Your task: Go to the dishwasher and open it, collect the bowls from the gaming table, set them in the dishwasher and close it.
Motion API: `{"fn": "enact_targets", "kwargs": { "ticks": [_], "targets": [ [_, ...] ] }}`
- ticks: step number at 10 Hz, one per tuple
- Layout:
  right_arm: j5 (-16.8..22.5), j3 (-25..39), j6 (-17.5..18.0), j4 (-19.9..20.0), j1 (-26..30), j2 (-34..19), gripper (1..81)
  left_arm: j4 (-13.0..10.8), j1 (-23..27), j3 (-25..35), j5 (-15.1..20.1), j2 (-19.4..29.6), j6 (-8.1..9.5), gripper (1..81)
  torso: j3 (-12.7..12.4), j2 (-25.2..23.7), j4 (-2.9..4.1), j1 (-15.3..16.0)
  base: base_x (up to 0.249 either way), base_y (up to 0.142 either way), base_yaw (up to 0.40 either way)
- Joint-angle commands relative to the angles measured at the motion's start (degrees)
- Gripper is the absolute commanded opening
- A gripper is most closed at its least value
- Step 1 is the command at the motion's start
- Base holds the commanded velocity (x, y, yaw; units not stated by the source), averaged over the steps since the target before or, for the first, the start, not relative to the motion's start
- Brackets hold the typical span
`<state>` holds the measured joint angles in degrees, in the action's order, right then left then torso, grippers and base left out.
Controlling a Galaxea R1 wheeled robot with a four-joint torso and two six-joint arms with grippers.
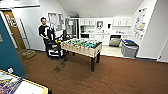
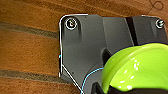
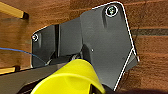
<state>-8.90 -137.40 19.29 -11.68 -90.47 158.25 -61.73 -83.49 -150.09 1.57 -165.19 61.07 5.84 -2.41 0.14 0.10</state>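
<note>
A lime-green bowl (image 2: 140, 65) hangs close over my dark grey base in the left wrist view, with my left gripper (image 2: 117, 88) shut on its rim. In the right wrist view a yellow bowl (image 3: 70, 77) is held the same way by my right gripper (image 3: 97, 90). The gaming table (image 1: 30, 86), white-topped with a yellow rim and colourful boxes, lies at my near left in the head view. Far across the room, the dishwasher (image 1: 115, 40) stands in the white kitchen row with its door lowered and its dark inside showing.
A table-football table (image 1: 82, 47) stands mid-room between me and the kitchen. A person (image 1: 44, 31) with a control rig and a cart (image 1: 55, 48) is to its left. A grey bin (image 1: 129, 48) sits right of the dishwasher, a teal wall (image 1: 8, 53) at my left.
</note>
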Motion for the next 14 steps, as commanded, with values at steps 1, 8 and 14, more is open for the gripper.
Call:
{"fn": "enact_targets", "kwargs": {
  "ticks": [1, 8, 14],
  "targets": [
    [3.0, 0.2, -0.2, -0.9, 2.1, -1.2, 1.0, -0.6, 2.6, -0.2, 2.6, 0.9, -0.43, 1.0, 0.0, 0.0, 0.0, 0.0, 0.0, 0.0, -0.387],
    [3.1, 0.2, -0.2, -1.0, 2.1, -1.2, 1.0, -0.7, 2.6, -0.2, 2.6, 1.0, -0.43, 1.0, 0.0, 0.0, 0.0, 0.0, 0.0, 0.0, -0.332],
    [3.0, 0.2, -0.2, -1.0, 2.5, -1.1, 1.0, 0.0, 2.6, 0.0, 2.4, 1.6, -0.43, 1.0, 0.0, 0.0, 0.0, 0.0, 0.0, 0.0, -0.019]
  ]
}}
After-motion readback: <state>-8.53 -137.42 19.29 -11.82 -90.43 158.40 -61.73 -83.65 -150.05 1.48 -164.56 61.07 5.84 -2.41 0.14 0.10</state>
